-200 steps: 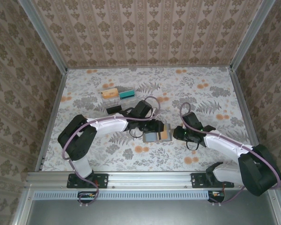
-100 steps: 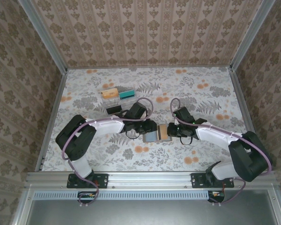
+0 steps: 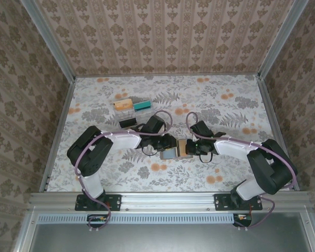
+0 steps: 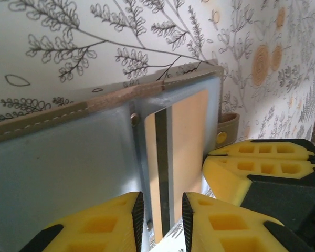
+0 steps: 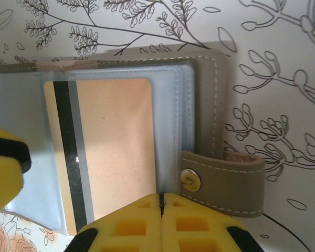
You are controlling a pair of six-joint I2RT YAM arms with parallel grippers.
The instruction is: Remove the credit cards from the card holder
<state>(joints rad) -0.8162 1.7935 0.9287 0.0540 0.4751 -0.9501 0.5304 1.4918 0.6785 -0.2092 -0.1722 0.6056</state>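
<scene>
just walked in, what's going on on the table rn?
Both arms are at the card holder, which lies open mid-table. An orange card with a black stripe sits in its clear sleeve, not yet out. The right gripper is shut beside the holder's snap tab. The left gripper has its fingers slightly apart at the holder's edge by the card's stripe; whether it pinches anything is unclear.

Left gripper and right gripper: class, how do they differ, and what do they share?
The left gripper stands slightly open; the right gripper is shut. The left gripper sits at the card holder's fold; the right gripper is close by its snap tab. Both are yellow-tipped.
</scene>
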